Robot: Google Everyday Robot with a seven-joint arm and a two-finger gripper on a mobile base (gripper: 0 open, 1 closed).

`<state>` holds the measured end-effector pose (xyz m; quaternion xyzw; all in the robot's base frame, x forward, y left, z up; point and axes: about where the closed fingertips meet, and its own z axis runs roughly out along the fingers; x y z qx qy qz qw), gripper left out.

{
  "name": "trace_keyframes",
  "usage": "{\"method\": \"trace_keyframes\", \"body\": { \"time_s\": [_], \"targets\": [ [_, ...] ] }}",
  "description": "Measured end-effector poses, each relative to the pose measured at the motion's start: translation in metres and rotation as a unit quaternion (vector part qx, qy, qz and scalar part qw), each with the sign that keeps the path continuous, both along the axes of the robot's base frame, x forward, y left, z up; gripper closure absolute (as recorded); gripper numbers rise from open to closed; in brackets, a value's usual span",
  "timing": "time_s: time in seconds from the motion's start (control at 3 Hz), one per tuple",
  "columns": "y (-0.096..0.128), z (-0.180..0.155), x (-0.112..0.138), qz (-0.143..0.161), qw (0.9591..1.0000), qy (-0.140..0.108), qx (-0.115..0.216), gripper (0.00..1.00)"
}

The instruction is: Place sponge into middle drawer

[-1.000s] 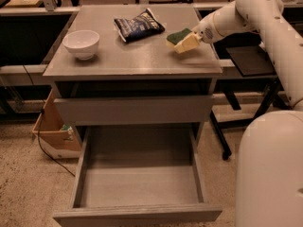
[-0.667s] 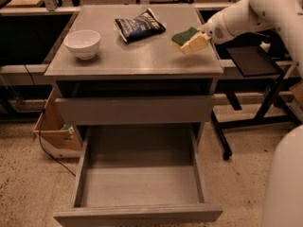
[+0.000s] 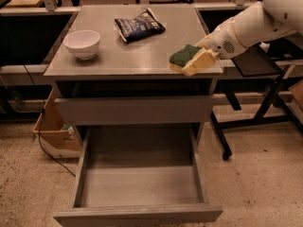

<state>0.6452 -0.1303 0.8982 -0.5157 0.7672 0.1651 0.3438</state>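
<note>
The sponge [image 3: 183,56], dark green on top with pale foam below, is at the right front corner of the cabinet top [image 3: 132,56]. My gripper [image 3: 193,65] comes in from the right on a white arm and is shut on the sponge, its cream fingers [image 3: 203,60] clamped on the sponge's right end. The sponge is just above the top, near its front edge. The middle drawer [image 3: 142,186] is pulled out wide open below, with a bare grey floor and low side walls. It lies down and to the left of the gripper.
A white bowl [image 3: 82,43] stands at the left of the cabinet top. A dark blue snack bag [image 3: 139,25] lies at the back middle. A closed drawer front [image 3: 135,110] sits above the open drawer. A cardboard box [image 3: 54,136] is on the floor at left, a black stand [image 3: 255,93] at right.
The gripper has carried the sponge from the back right of the cabinet top forward to its front right edge.
</note>
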Motion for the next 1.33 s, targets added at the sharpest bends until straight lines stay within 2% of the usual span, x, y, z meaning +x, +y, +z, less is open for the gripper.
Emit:
{"method": "trace_keyframes", "body": {
  "time_s": [1.0, 1.33],
  "targets": [
    [0.006, -0.008, -0.001, 0.009, 0.9999, 0.011, 0.001, 1.0],
    [0.009, -0.028, -0.029, 0.021, 0.9994, 0.028, -0.008, 1.0]
  ]
}}
